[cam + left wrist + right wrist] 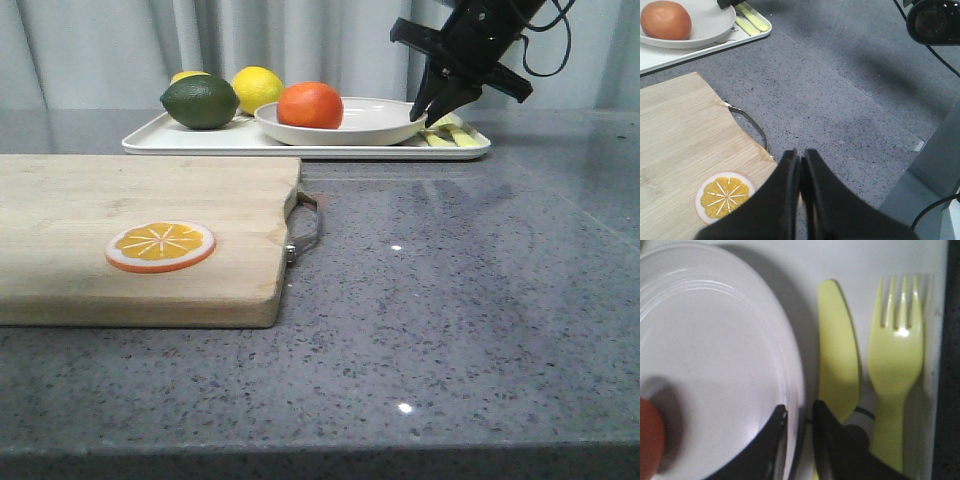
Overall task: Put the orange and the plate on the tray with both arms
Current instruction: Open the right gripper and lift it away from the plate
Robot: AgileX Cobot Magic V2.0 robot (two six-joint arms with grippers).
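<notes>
Orange (310, 105) in plate (370, 128) on tray (190, 140)

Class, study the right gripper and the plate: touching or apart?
Touching. In the right wrist view the right gripper straddles the rim of the plate, one of its fingers lying against the inside with no gap showing.

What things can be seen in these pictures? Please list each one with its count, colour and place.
orange: 1, orange, in the plate
plate: 1, off-white, on the tray
tray: 1, white, far side of the table
lemon: 1 whole, yellow, on the tray behind the plate; a second yellow fruit is partly hidden
avocado: 1, dark green, on the tray's left part
knife: 1, pale yellow, on the tray beside the plate
fork: 1, pale yellow, next to the knife
cutting board: 1, light wood, near left
orange slice: 1, orange with white rim, on the board
table: 1, grey speckled
left gripper: black, shut, over the board's edge
right gripper: black, jaws astride the plate's rim
</notes>
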